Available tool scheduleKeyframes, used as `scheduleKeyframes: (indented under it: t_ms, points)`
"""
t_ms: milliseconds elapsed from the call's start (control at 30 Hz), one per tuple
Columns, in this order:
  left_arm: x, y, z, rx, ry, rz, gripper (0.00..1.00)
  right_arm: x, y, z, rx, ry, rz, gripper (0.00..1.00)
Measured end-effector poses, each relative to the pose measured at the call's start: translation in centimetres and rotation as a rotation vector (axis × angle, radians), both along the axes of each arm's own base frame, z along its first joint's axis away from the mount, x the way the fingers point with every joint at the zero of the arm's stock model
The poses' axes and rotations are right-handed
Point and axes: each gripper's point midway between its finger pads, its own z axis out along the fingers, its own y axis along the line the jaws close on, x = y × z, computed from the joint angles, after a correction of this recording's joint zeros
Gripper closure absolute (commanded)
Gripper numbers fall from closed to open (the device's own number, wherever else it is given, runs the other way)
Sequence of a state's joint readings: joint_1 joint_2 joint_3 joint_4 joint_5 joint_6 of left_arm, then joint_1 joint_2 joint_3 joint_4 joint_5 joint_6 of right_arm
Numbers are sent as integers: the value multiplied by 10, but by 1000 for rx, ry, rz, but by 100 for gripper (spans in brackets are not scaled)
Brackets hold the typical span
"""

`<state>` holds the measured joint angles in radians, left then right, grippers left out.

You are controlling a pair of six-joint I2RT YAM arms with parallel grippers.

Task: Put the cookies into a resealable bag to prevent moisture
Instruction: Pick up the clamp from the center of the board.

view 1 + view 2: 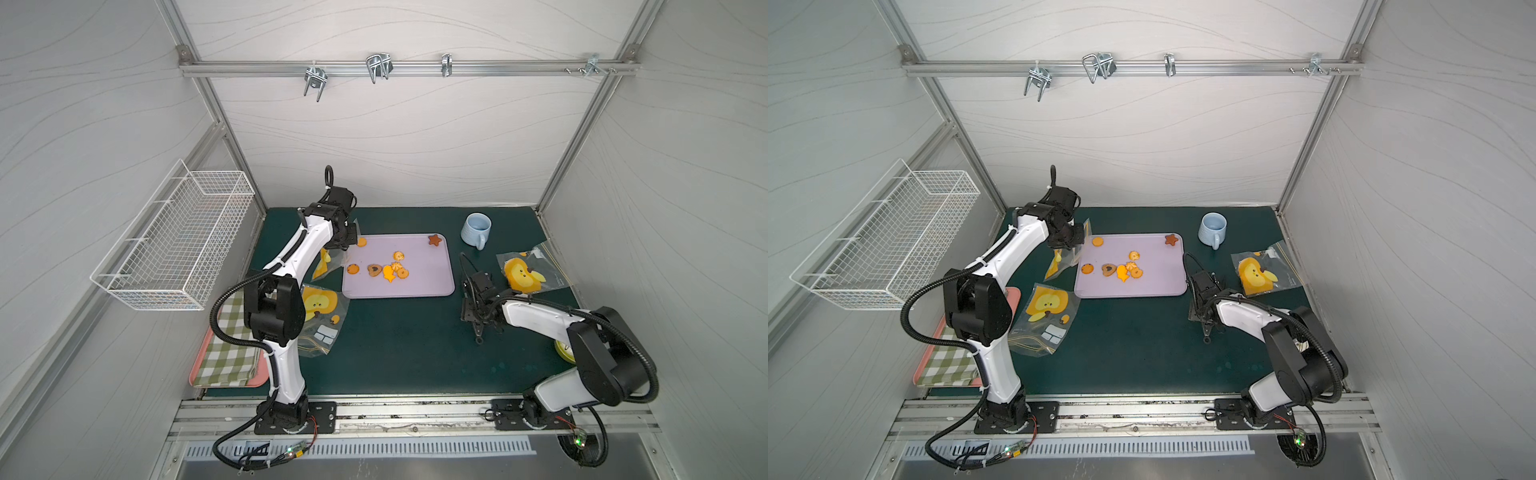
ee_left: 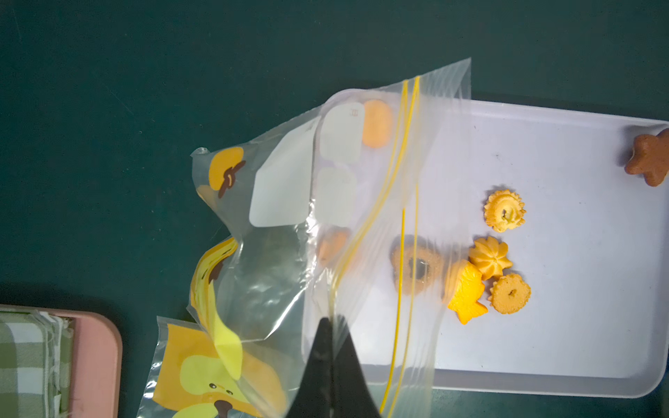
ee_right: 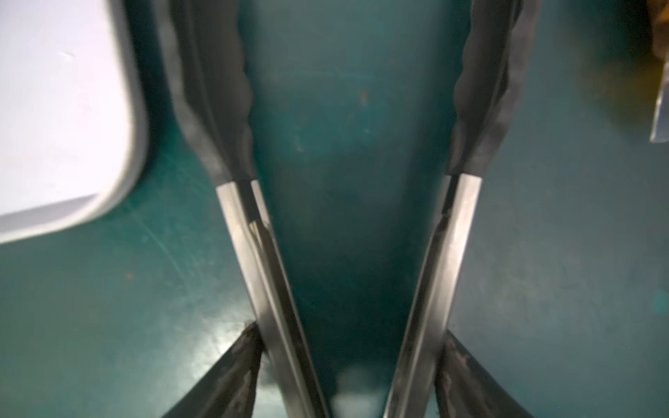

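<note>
With right pincer [image 3: 351,327] clasping far-pointing tongs [image 3: 253,253], reach left onto tray [image 1: 432,282] for cookies [image 1: 390,270], beside bag [image 2: 282,202] clenched in left pincer [image 2: 331,325].

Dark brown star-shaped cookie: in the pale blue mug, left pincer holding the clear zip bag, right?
No: both top views show the dark brown star-shaped cookie in a corner of the lilac plastic tray. The left pincer does hold the clear zip bag.

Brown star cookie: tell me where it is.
In a top view the brown star cookie lies in the far right corner of the tray, apart from the other cookies, nearest the blue mug.
</note>
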<state>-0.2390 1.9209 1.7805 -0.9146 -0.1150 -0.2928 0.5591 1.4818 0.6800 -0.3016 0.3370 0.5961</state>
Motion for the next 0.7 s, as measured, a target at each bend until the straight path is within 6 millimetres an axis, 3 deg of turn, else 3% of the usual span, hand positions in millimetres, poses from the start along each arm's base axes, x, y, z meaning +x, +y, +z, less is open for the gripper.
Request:
scheduleKeyframes:
  t_ms: [300, 700]
  points:
    - [0, -2, 0, -12, 2, -4, 100, 4, 3, 1, -33, -129, -22, 26]
    - [-1, -4, 1, -30, 3, -3, 100, 6, 5, 3, -123, -235, -53, 43]
